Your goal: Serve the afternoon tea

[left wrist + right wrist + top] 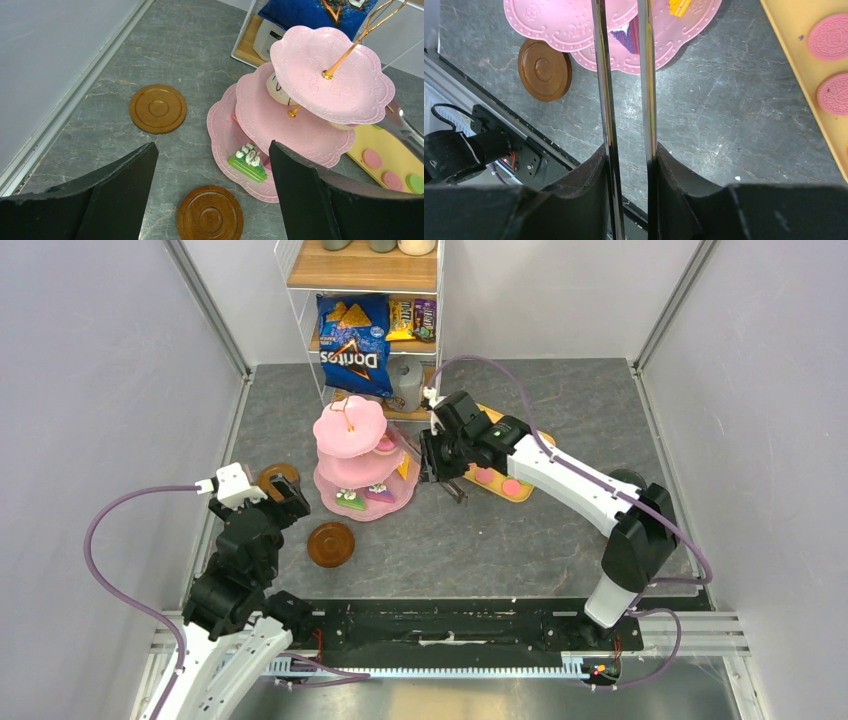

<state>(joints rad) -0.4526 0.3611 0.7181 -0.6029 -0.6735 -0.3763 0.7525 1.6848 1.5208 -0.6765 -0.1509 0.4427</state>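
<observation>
**Right claw [628, 155] on metal tongs [604, 100]: macaron transfer**

Right claw is closed narrow on the metal tongs, both blades pinched between my fingers. It hangs over the table [724, 125], between the pink stand [348, 430] and the yellow tray [794, 30]. Left claw [211, 147] stands wide and empty above the two brown saucers [158, 108]. Pink macarons [834, 37] lie on the tray. Procedure: hold the squeeze even, set one blade tip either side of a single macaron, lift straight, and clear the stand's scalloped rim before lowering.
</observation>
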